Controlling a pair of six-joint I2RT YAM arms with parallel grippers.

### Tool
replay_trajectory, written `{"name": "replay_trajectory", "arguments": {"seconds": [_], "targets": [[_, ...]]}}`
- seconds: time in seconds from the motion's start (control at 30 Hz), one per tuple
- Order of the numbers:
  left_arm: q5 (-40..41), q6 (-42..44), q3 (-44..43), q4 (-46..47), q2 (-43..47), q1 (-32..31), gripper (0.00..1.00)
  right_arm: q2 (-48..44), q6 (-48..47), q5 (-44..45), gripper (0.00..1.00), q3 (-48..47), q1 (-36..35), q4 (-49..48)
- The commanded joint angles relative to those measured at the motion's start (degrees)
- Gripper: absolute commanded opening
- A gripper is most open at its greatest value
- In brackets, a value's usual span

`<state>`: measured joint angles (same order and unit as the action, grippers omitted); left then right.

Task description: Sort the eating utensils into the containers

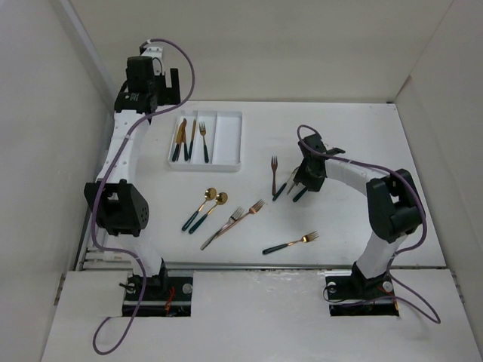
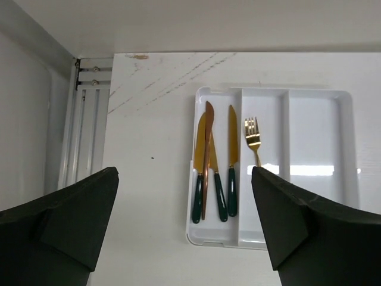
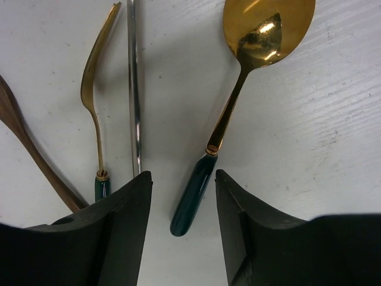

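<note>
Bare bench point(image 3: 333, 131) flanked one side of the right claw point(image 3: 182, 176), with a fork point(image 3: 90, 89) and a silver stem point(image 3: 134, 89) crowding the other. Arm bent, claw low and part-open, gripping nothing. The spoon point(image 3: 262, 30) lay with its handle between the fingers. Left claw point(image 2: 184, 173) hung wide open and empty, the tray point(image 2: 318, 137) just ahead.

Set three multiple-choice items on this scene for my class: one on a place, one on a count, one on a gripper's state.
1. In which compartment of the tray does the fork lie? A left B middle C right
2. How many compartments has the tray? A two B four C three
3. The right gripper is: A open, a spoon's handle between its fingers B shut on a fork C open above the tray
Answers: 1 B, knives lie left of it, a bare compartment right. 2 C, two dividers show. 3 A, fingers apart either side of the green handle.
</note>
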<state>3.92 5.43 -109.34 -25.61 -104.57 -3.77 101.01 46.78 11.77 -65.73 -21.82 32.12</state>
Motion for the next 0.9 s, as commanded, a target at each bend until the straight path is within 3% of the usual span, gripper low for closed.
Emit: {"name": "replay_trajectory", "arguments": {"seconds": [0.0, 0.23, 0.4, 0.53, 0.57, 0.73, 0.87], "targets": [[-6.99, -5.78, 2.54, 0.91, 4.81, 2.19, 0.93, 0.06, 0.68, 0.71, 0.52, -0.45, -0.41, -0.65], [-1.81, -2.54, 3.69, 0.91, 6.75, 0.69, 0.92, 2.52, 0.68, 1.59, 0.52, -1.06, 0.73, 0.40], [-1.29, -2.00, 3.69, -0.15, 7.27, 0.69, 1.00, 2.52, 0.15, 1.59, 0.50, -1.06, 0.73, 0.40], [-1.29, -2.79, 3.69, -0.15, 7.28, 0.69, 1.00, 3.05, 0.15, 1.59, 0.38, -1.68, 0.73, 1.54], [-1.81, -3.32, 3.69, -0.15, 7.28, 0.69, 1.00, 3.66, 0.15, 1.59, 0.26, -2.20, 0.73, 1.54], [-4.44, -2.71, 3.69, -1.20, 7.28, 0.69, 1.00, 3.14, 0.76, 1.06, 0.00, -1.42, 2.04, 1.54], [-6.30, -2.09, 3.69, -1.73, 7.28, 0.69, 1.00, 0.33, 1.38, 1.68, 0.00, 1.13, 2.05, 1.02]]}}
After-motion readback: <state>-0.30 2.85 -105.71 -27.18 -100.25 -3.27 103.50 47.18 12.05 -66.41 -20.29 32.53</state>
